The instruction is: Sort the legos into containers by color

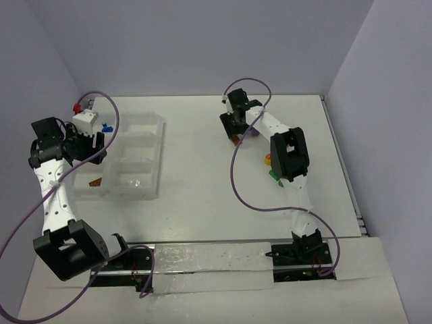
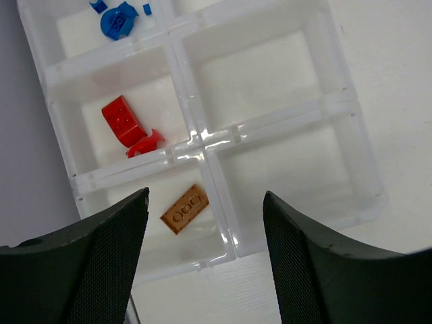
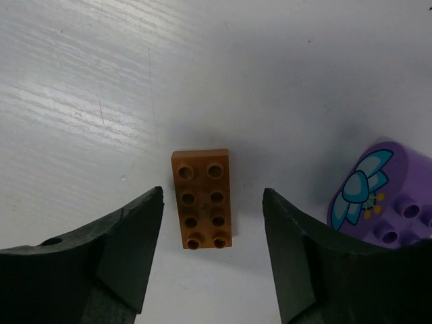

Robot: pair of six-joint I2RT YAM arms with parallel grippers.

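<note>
Two arms work over the white tabletop [image 1: 196,223]. My left arm [image 1: 54,196] reaches to the clear divided tray [image 1: 160,155] on the left side, and my right arm [image 1: 290,162] stretches to the far middle of the tabletop, well apart from the tray.

I see the left pincer [image 2: 206,196] above the tray's middle, its jaws spread wide with nothing between them. The right pincer [image 3: 212,196] is low over the tabletop. Its jaws are also apart, one on each side of an orange brick and clear of it on both sides, so it has hold of nothing.

A purple rounded piece [image 3: 385,202] with a blue flower print sits on the tabletop just beside the right pincer. The orange two-by-four brick [image 3: 202,199] lies flat, studs up, between the jaws.

In the tray's left column, a blue round piece [image 2: 118,20] and two tiny blue bits share the far compartment. A red brick [image 2: 123,121] and a red curved piece [image 2: 145,143] lie touching in the next one. An orange three-stud plate [image 2: 183,209] lies alone in the compartment nearest me.

A yellow piece [image 1: 268,160] and a green piece [image 1: 275,174] peek out from under the right arm.
</note>
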